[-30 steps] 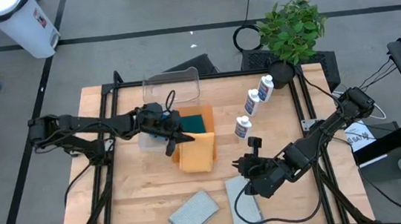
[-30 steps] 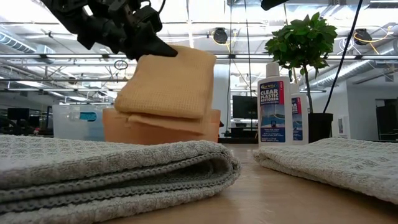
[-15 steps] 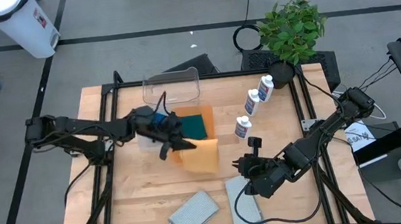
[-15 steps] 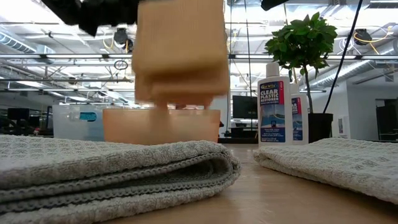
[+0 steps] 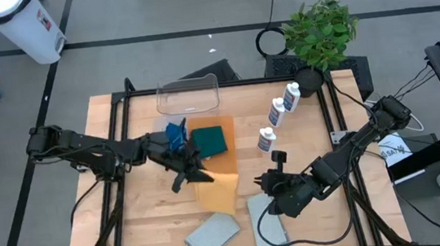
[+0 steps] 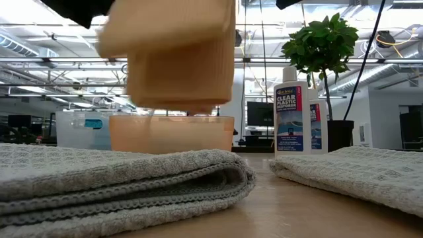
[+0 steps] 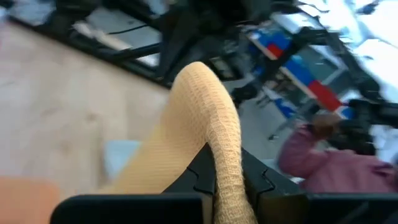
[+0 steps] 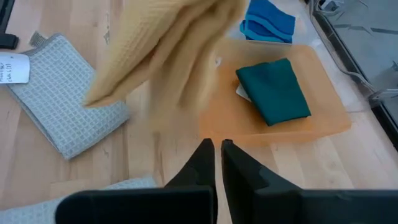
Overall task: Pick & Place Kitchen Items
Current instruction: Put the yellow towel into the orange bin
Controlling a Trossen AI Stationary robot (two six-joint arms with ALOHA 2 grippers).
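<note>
A: What could go wrong for you here?

B: Your left gripper pinches only a fold of the orange cloth; a jerk could shake it loose, I think.

A: Where is it?

B: It hangs from the fingers above the table, near the grey cloths. Your right gripper waits pressed together, empty.

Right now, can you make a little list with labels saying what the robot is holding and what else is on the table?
Left gripper: shut on the orange cloth, lifted off the table
Right gripper: shut, empty, waiting near the grey cloths
Orange tray: dark green pad on it
Blue sponges: beside the tray
White bottles: three, standing in a row
Clear tub: at the table's far edge
</note>
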